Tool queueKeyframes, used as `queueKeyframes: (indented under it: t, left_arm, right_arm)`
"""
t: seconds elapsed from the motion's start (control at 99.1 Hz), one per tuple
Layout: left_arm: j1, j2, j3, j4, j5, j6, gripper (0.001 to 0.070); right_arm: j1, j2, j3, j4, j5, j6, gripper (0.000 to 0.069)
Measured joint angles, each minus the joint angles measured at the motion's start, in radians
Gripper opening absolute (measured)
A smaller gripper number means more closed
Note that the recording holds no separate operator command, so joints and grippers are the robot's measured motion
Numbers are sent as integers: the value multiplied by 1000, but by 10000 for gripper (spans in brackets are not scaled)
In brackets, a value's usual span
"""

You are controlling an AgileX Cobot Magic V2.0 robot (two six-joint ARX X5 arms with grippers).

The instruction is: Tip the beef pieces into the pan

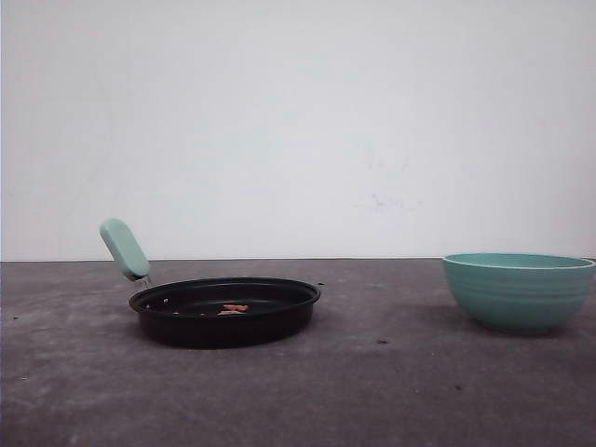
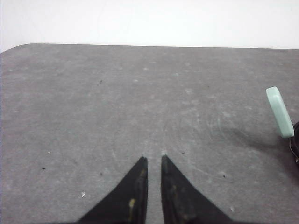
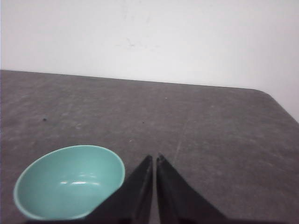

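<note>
Front view: pan (image 1: 224,312) sits flat on the table (image 1: 372,391), left of centre, mint handle (image 1: 124,249) angled up and back-left. Beef pieces (image 1: 233,308) lie inside on the pan floor, a few orange-brown bits near the middle; count unclear, too small to tell. Teal bowl (image 1: 518,291) stands upright at the right, well apart from the pan. Right wrist view looks down into the bowl (image 3: 70,182) and it appears empty, only light glints on the inner wall. Judging by that, the pour looks done: meat in pan, bowl set upright on its own so nothing tips

Left wrist view: left gripper (image 2: 153,161) hangs low over bare table (image 2: 93,102), tips pointing away from the robot, jaws nearly together w/ just a narrow slit between, holding nothing. Pan handle (image 2: 279,112) shows at the side of that view, near but apart from the fingers, so this arm isn't steadying the pan

Right wrist view: right gripper (image 3: 154,159) also nearly closed, thin gap between tips, nothing held. Bowl rim is just beside the fingers, prob not touching, though the near rim is partly hidden behind a finger (image 3: 135,186). Both arms look parked, wrists roughly level, aimed fwd over the table
</note>
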Motion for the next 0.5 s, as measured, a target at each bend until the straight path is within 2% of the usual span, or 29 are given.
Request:
queueKeyframes:
  t: [0.172,0.504]
  left_arm:
    - [0,0,0,0,0,0,24]
    - [0,0,0,0,0,0,24]
  right_arm:
    - [0,-13,-59,-31,3,48,10]
    - [0,-14,-59,-26,3,48,9]
